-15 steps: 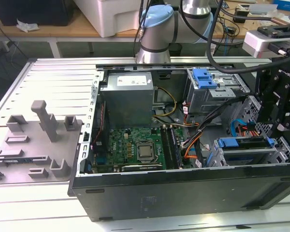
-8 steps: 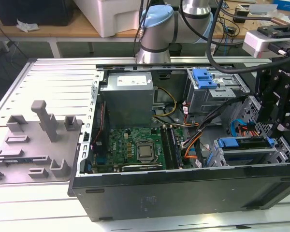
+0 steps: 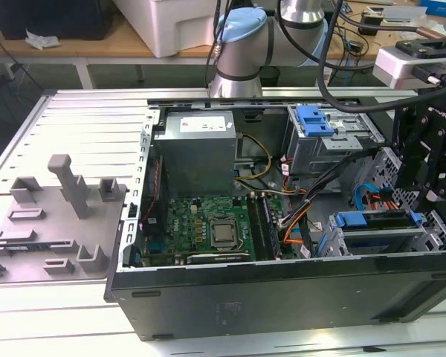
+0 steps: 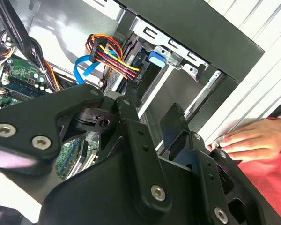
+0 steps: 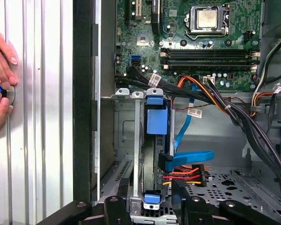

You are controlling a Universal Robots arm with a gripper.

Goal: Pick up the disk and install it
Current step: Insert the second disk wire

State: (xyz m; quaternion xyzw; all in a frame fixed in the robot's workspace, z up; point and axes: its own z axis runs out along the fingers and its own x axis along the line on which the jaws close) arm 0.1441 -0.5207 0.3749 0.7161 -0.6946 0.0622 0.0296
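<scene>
The black gripper (image 5: 152,206) hangs open and empty above the blue-bracketed silver disk (image 5: 155,154) in its bay; loose cables (image 5: 187,171) nearby could snag 1 finger.

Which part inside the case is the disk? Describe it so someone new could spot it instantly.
Start at the open computer case and find the metal drive cage beside the green circuit board. The disk stands on edge in that cage, with a blue cable and a red-orange cable bundle plugged into it. Its blue plastic bracket sets it apart from the bare grey power supply.
</scene>
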